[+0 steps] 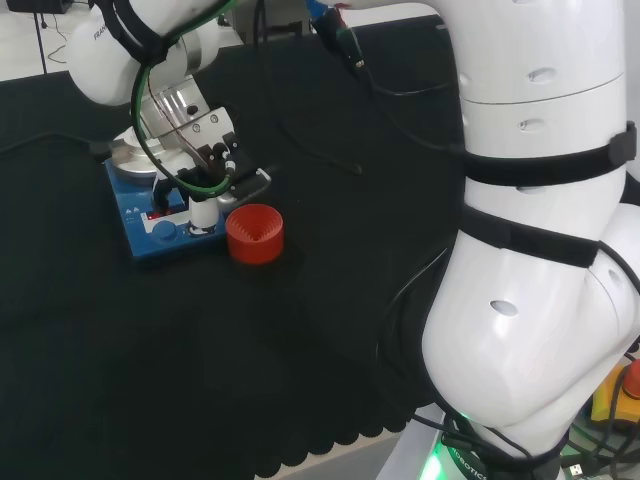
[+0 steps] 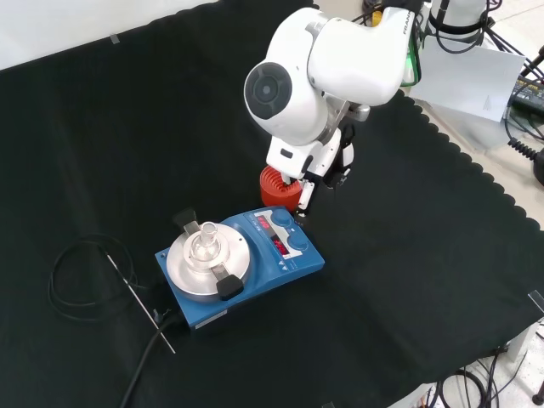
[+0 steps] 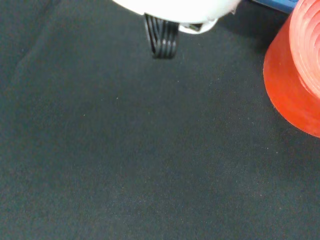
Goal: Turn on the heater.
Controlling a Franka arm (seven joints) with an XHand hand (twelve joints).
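Red ribbed plastic ring (image 3: 295, 75), closest to the wrist camera, stood on the black cloth (image 3: 125, 165) touching or just beside the control end of the blue box-shaped heater (image 2: 246, 272). That heater, with a round silver metal plate (image 2: 206, 262) on top and two blue knobs (image 2: 291, 234) beside a lit red display on its front panel, sat on the cloth. A small clear glass vessel (image 2: 204, 242) rested on the plate. From the heater's far end a black cable (image 2: 76, 280) ran off in a loop.

Over the heater's control panel hung the black and white hand (image 1: 205, 180), one white fingertip (image 1: 204, 212) reaching down at or very near a knob; whether it touched I could not tell. Its fingers looked extended rather than wrapped round anything.

Judging by looks, the heater was heavy and stiff and would stay put. The knob seemed small, smooth and possibly slippery, best pressed or pinched at its rim, away from the fragile glass.
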